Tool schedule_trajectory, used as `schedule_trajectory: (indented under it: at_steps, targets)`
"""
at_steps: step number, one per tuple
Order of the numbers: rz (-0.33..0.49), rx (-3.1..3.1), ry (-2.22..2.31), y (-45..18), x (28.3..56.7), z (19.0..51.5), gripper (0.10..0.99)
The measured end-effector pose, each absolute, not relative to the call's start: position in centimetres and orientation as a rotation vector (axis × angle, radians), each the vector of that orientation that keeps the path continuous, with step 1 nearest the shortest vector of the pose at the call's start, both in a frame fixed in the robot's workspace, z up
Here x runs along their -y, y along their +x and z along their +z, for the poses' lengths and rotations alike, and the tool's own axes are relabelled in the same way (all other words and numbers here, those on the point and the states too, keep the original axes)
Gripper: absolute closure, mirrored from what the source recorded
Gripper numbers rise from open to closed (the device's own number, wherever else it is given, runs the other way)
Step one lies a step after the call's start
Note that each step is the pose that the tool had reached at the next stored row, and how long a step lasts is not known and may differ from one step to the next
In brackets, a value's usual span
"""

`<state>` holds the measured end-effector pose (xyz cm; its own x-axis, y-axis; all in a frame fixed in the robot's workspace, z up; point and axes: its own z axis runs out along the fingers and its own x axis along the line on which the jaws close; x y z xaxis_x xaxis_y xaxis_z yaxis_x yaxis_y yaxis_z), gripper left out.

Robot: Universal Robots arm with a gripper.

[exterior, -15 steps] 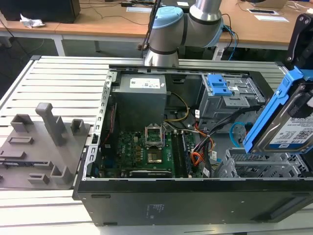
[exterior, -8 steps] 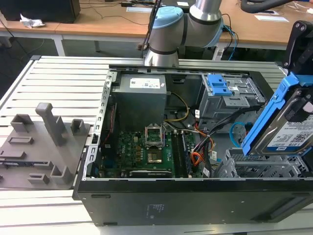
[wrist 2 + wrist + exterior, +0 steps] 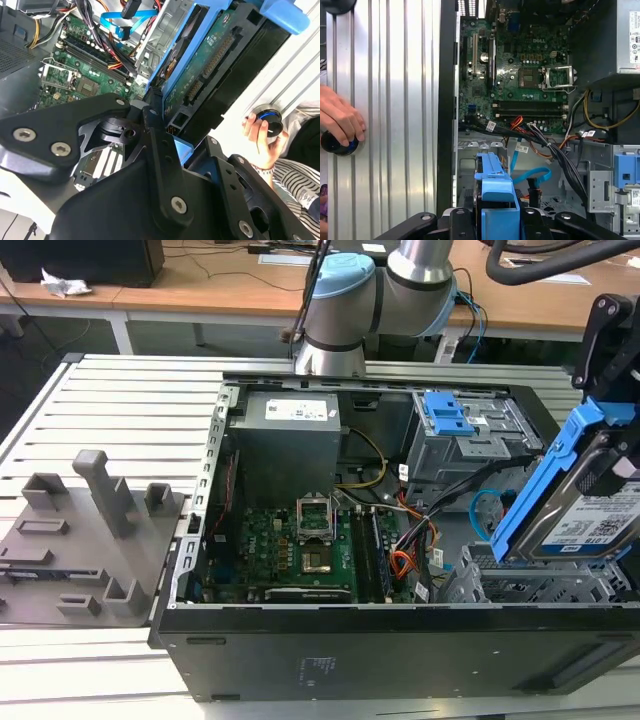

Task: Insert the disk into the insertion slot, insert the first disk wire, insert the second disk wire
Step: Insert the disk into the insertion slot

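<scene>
The gripper (image 3: 497, 220) is closed on the disk (image 3: 590, 515), with a black finger on either side of its blue carrier. The disk hangs tilted, and in the exterior view it shows a white-and-blue label whose print is too small to read. Just below the gripper is the slot (image 3: 530, 585), a perforated cage. The disk's lower end is at its mouth and not seated; I cannot tell whether they touch.

The slot sits inside an open case (image 3: 400, 625). The case also holds:
- beside the gripper, a taller grey box (image 3: 460, 445) with a blue latch (image 3: 445, 412)
- a blue cable (image 3: 532, 176) among loose wires
- farther off, a green board (image 3: 290, 540)
- a power supply (image 3: 290, 445) with a white label

Outside the case, a hand (image 3: 337, 120) rests on a black knob (image 3: 335, 143) on the ribbed table (image 3: 130, 400). Farthest from the gripper is a grey tray (image 3: 45, 585) with grey blocks standing on it.
</scene>
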<state>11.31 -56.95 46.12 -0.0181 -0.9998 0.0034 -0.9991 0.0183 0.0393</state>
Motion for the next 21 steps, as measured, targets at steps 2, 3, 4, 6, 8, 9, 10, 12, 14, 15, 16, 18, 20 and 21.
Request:
schedule_trajectory:
  at_steps: [2, 3, 4, 6, 8, 9, 10, 12, 14, 15, 16, 18, 20, 21]
  targets:
    - [-0.04, 2.22, 2.18, 11.3, 56.9, 46.0, 0.722]
    - [-0.04, 2.22, 2.18, 11.3, 56.9, 45.9, 0.722]
    - [-0.04, 2.22, 2.18, 11.3, 56.9, 45.8, 0.722]
    - [-0.04, 2.22, 2.18, 11.3, 56.9, 45.6, 0.722]
    - [-0.04, 2.22, 2.18, 11.3, 56.9, 45.5, 0.722]
    - [-0.04, 2.22, 2.18, 11.3, 56.9, 45.5, 0.722]
    - [-0.04, 2.22, 2.18, 11.3, 56.9, 45.4, 0.722]
    - [-0.04, 2.22, 2.18, 11.3, 56.9, 45.2, 0.722]
    - [-0.04, 2.22, 2.18, 11.3, 56.9, 44.9, 0.722]
    - [-0.04, 2.22, 2.18, 11.3, 56.9, 44.9, 0.722]
    - [-0.04, 2.22, 2.18, 11.3, 56.9, 44.8, 0.722]
    - [-0.04, 2.22, 2.18, 11.3, 56.9, 44.7, 0.722]
    - [-0.04, 2.22, 2.18, 11.3, 56.9, 44.5, 0.722]
    - [-0.04, 2.22, 2.18, 11.3, 56.9, 44.4, 0.722]
